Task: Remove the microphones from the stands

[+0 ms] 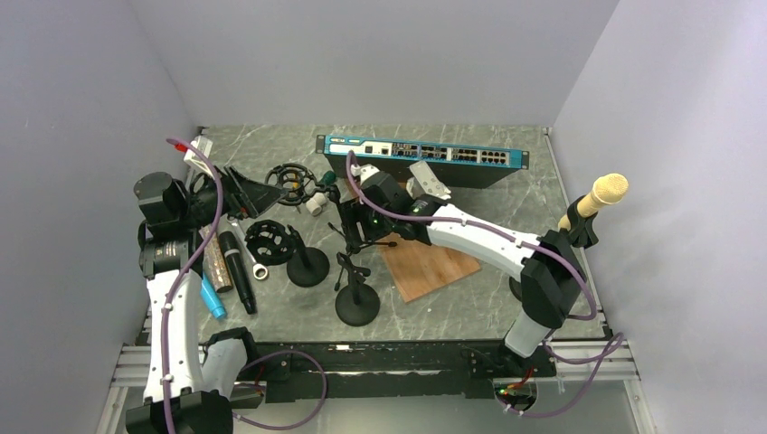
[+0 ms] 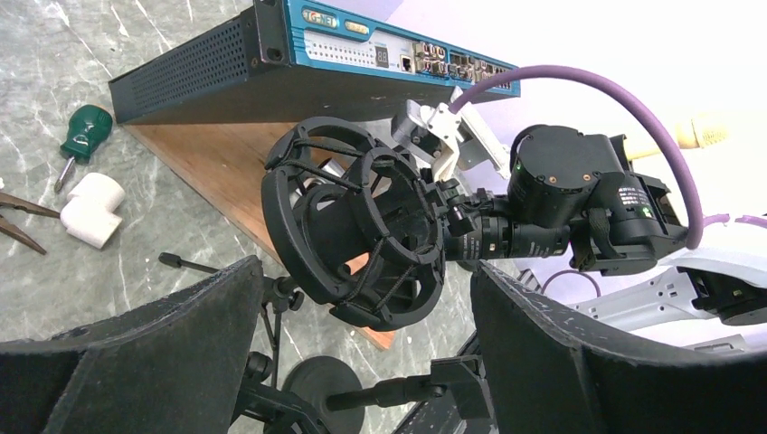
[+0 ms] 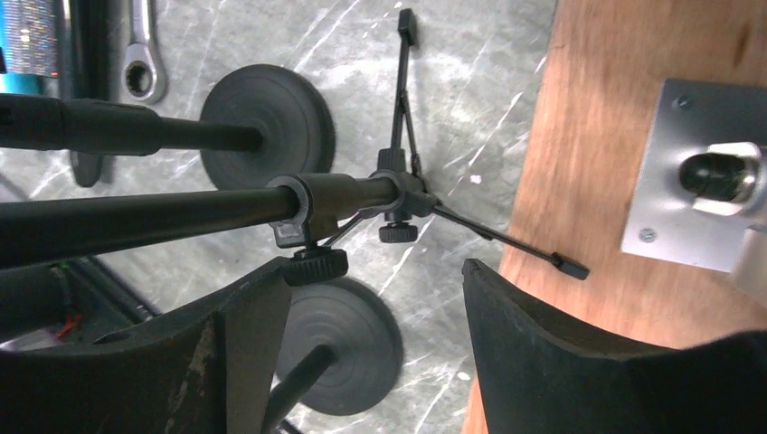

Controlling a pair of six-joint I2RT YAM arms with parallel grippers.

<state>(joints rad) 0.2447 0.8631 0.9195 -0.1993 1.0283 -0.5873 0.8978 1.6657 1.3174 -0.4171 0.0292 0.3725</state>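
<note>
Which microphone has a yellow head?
The raised microphone held in a clip at the right edge; the black microphone lies flat on the left.

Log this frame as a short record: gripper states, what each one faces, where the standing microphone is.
left gripper: open, shock mount just ahead of it
right gripper: open, tripod stand pole just beyond its fingertips
microphone: cream-headed, seated in mic stand at the table's right edge, far from both grippers
other: network switch at back, wooden board centre
task: not yet done
</note>
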